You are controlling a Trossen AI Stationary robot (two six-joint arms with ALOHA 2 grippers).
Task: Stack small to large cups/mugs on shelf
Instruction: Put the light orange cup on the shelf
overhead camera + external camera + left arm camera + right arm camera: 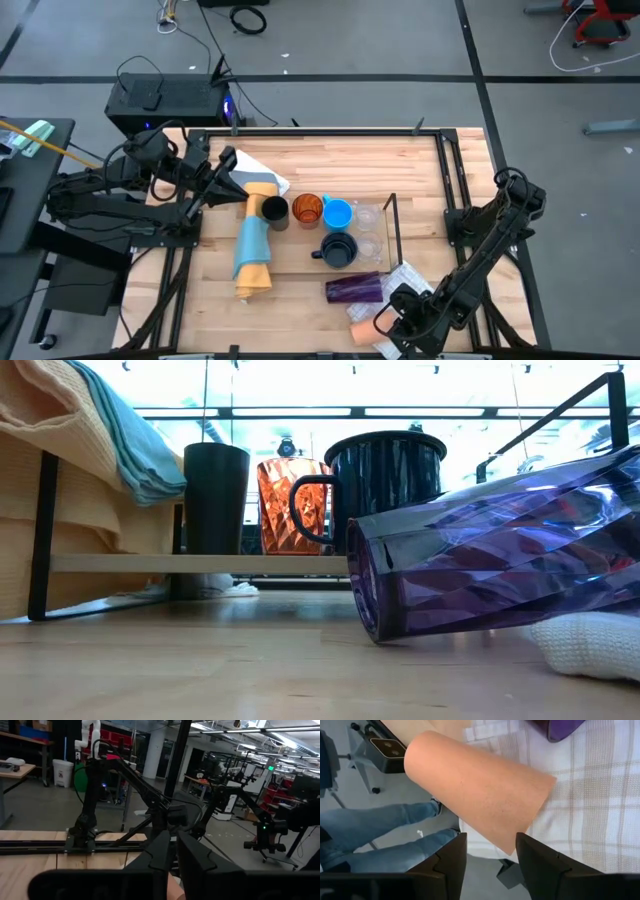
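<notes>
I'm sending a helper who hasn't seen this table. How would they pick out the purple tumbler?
Start at the wooden table and find the thin black wire shelf in its middle. Just in front of it, toward the right arm, the purple tumbler lies on its side. Unlike the upright dark mug beside it, it is faceted and translucent.

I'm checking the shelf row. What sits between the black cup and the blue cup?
The amber cup stands between the black cup and the blue cup, as the high view shows.
</notes>
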